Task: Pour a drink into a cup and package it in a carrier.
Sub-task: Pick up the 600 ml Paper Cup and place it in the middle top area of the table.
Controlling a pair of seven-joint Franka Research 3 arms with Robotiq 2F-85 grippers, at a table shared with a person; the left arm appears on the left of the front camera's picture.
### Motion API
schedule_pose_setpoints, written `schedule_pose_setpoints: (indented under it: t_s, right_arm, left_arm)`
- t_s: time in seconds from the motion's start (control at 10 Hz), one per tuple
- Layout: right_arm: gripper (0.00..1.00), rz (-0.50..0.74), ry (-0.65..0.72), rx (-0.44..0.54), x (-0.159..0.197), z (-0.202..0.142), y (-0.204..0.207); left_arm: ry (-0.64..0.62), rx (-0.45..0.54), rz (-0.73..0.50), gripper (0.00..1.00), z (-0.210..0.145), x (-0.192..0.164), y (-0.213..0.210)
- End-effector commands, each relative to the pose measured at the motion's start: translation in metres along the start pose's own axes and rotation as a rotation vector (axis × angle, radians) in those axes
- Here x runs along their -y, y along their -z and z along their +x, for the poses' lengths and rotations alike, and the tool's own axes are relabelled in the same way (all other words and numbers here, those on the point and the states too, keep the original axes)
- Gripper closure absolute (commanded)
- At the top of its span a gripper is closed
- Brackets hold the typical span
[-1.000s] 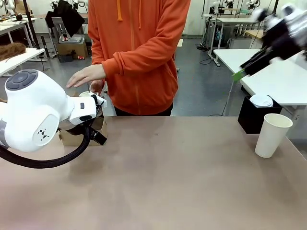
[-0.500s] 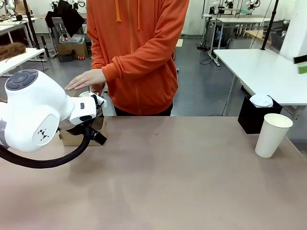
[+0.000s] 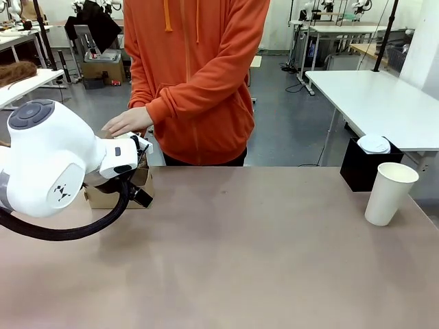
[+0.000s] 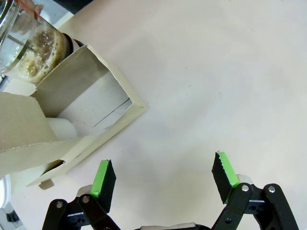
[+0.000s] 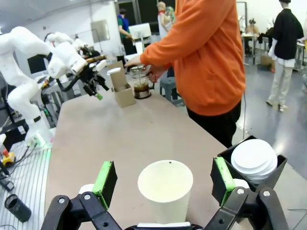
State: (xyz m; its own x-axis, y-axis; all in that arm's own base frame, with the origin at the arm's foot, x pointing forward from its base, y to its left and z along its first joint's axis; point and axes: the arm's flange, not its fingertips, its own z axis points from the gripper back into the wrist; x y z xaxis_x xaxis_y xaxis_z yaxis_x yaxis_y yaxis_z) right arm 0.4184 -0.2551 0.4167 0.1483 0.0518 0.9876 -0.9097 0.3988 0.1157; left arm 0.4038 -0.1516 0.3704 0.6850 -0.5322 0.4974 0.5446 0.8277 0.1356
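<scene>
Low in the right wrist view, the right gripper (image 5: 164, 175), swung down from upper right, is still short of the cup (image 5: 165, 189), jaws wide, gripping nothing. Upper left, the person's hand (image 3: 127, 122) is settling on the jug (image 5: 140, 86) by the carrier (image 3: 103, 197). The left gripper (image 4: 163, 175) is hanging open. A pour looks close.

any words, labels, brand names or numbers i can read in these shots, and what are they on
No readable words, numbers or brand names anywhere.
emblem on the left arm: a small dark sign, not letters.
cup, carrier, glass jug, black box: plain, no print visible.
Anything farther off in the room is too small and blurred to read.
</scene>
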Motion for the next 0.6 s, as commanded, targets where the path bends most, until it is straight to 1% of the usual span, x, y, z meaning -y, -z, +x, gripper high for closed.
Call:
schedule_pose_setpoints:
  t_s: [0.0,0.1,0.4,0.5]
  right_arm:
    - [0.00,-0.011,-0.076,0.010,0.011,0.011,0.006]
    - [0.00,0.000,0.000,0.000,0.000,0.000,0.000]
    - [0.00,0.000,0.000,0.000,0.000,0.000,0.000]
    - [0.00,-0.001,-0.016,0.002,0.005,-0.005,0.000]
  left_arm:
    - [0.001,0.001,-0.001,0.00,0.000,0.000,0.000]
    - [0.001,0.001,-0.001,0.00,0.000,0.000,0.000]
    - [0.001,0.001,-0.001,0.00,0.000,0.000,0.000]
    - [0.001,0.001,-0.001,0.00,0.000,0.000,0.000]
